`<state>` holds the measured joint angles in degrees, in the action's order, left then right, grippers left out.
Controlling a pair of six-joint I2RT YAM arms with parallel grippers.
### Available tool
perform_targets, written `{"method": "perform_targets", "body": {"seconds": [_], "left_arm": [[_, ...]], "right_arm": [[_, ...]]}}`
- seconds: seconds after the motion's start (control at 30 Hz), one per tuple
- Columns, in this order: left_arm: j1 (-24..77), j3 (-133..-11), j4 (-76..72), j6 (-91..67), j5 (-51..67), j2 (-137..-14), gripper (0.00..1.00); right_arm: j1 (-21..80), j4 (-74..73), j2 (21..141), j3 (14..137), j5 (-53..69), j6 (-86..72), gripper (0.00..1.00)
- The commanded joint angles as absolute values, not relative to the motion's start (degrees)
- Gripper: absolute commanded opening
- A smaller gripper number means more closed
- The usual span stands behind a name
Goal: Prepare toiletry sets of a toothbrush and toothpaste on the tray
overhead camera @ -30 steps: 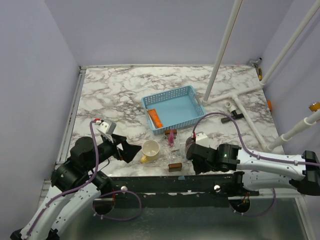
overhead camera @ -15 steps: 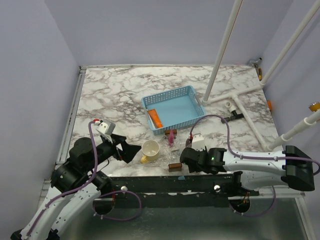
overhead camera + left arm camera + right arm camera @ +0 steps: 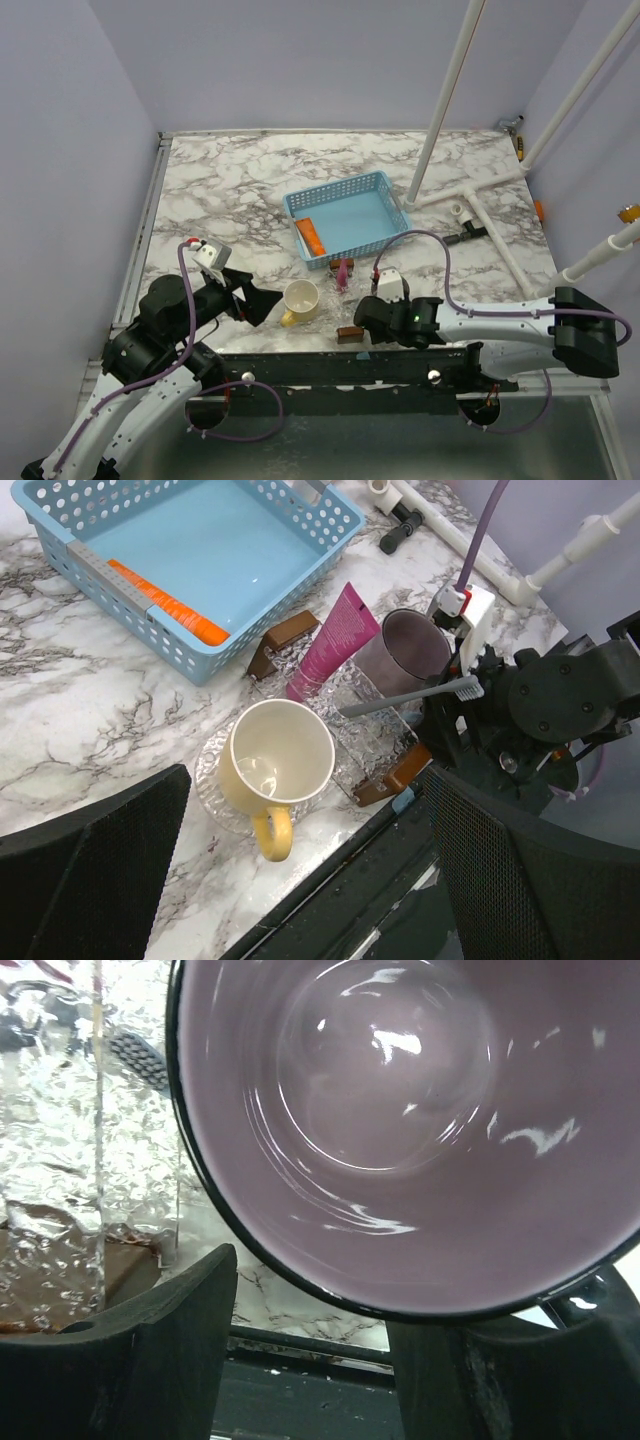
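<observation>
Sliding left along the near edge of the counter (image 3: 80, 730) with the right fingers (image 3: 140, 1350) since a second ago, and spreading them wider on the way. Now sitting apart and holding nothing, right up against the purple mug (image 3: 400, 650), with the inside of the mug filling most of the right wrist view.

Finding the toothbrush (image 3: 400, 698) lying flat across a clear bumpy dish (image 3: 370, 745), not in the tray (image 3: 282, 600) yet, with the bristly end toward those fingers and close by the mug. Spotting the pink toothpaste (image 3: 335, 638) just beside the brush, outside the tray, near its corner. Seeing the orange toothpaste (image 3: 165, 602) already lying inside the tray along one wall. Noticing a yellow mug (image 3: 275, 755) standing next to the dish.

Holding the left fingers (image 3: 90, 860) wide apart with nothing between them, well back from everything.

Probably getting ready to grab the toothbrush, judging by coming in so close and opening up. Needing care, with the mug in the way and the brush so thin. Not finishing a set yet: one paste in, no brush in.
</observation>
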<state>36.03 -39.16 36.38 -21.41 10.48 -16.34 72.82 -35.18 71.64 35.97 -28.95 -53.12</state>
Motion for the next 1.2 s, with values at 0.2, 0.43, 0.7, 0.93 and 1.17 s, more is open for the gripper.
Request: {"method": "perform_targets", "body": {"seconds": [0.2,0.43,0.7,0.93,1.17], "left_arm": [[36.2,-38.8,35.5,-20.9,11.4,-16.4,0.99],[36.2,-38.8,35.5,-20.8,11.3,-16.2,0.99],[36.2,-38.8,35.4,-20.8,11.3,-16.1,0.99],[36.2,-38.7,35.4,-20.8,11.3,-16.0,0.99],[36.2,-38.7,35.4,-20.8,11.3,-15.9,0.99]], "right_arm": [[73.2,-31.5,75.0,36.0,-29.8,-54.5,0.63],[73.2,-32.2,75.1,36.2,-27.9,-54.8,0.55],[73.2,-32.3,72.8,35.6,-26.2,-54.7,0.48],[73.3,-32.9,75.0,35.7,-24.3,-55.0,0.41],[73.4,-32.3,75.0,35.4,-23.7,-54.7,0.38]]}}
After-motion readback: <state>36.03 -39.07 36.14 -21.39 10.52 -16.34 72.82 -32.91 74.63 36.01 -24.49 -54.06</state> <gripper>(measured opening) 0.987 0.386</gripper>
